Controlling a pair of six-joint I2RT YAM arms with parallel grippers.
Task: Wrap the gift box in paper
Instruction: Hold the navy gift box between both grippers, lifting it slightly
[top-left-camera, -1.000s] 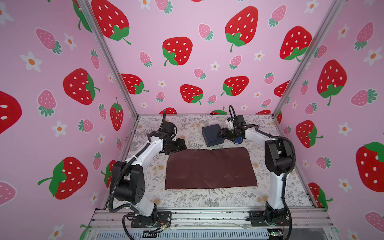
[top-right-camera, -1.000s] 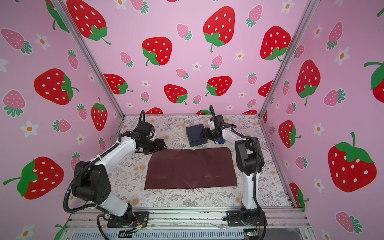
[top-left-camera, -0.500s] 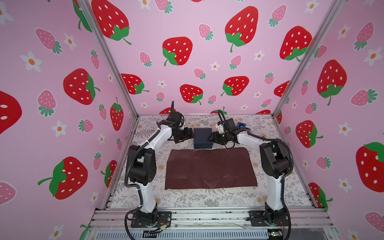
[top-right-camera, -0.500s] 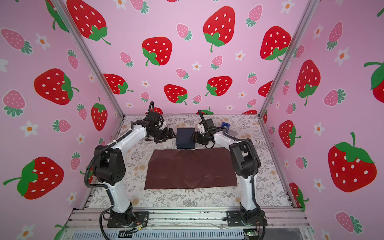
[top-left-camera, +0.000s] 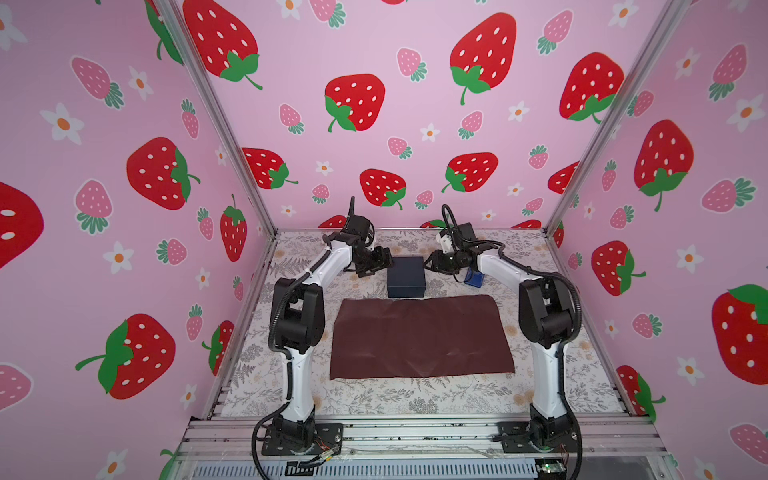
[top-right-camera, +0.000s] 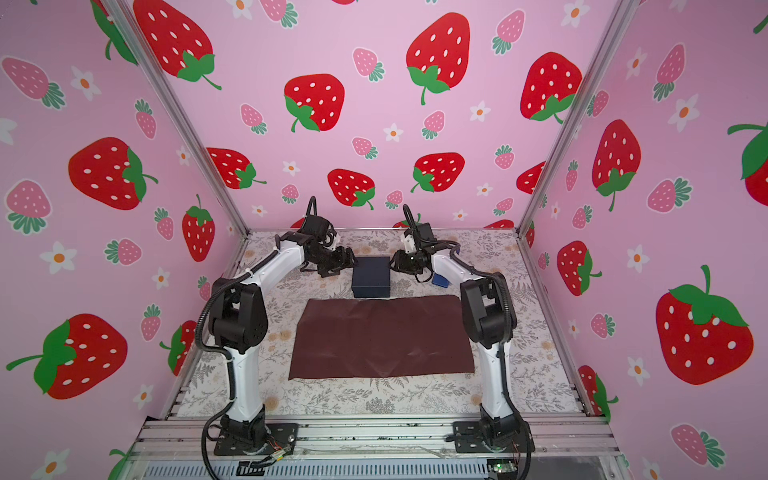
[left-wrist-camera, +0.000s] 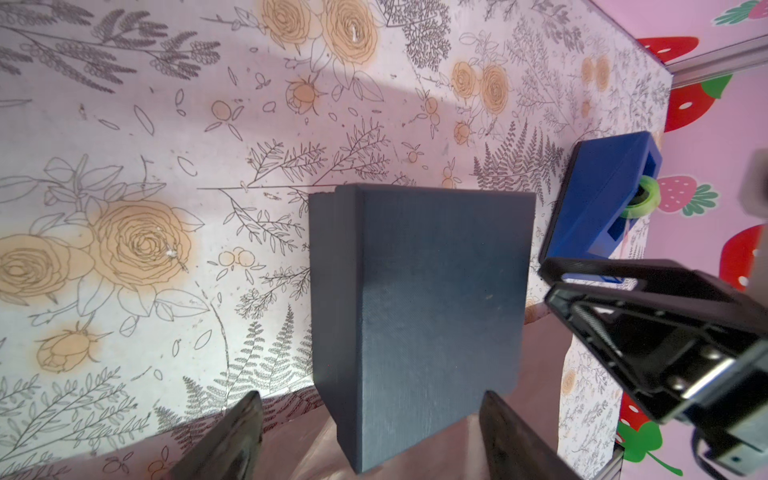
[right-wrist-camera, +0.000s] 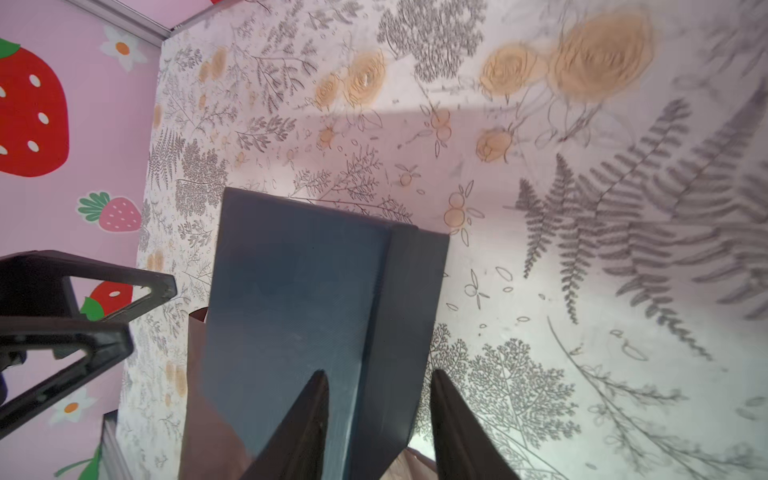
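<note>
Flanking the navy cardboard gift box (top-left-camera: 406, 276) at the far edge of the maroon wrapping paper (top-left-camera: 422, 336): left gripper (top-left-camera: 386, 261) wide open, right gripper (top-left-camera: 429, 263) half open. One-sided push could spin it.

**Tally of things**

One dark box (top-left-camera: 406, 276), one maroon sheet of paper (top-left-camera: 422, 336) and one blue tape dispenser (top-left-camera: 473, 277) sit on one flowered surface (top-left-camera: 374, 399). Two robot arms, a left arm (top-left-camera: 332, 266) and a right arm (top-left-camera: 498, 268), each carry two fingers (left-wrist-camera: 232, 440).
</note>
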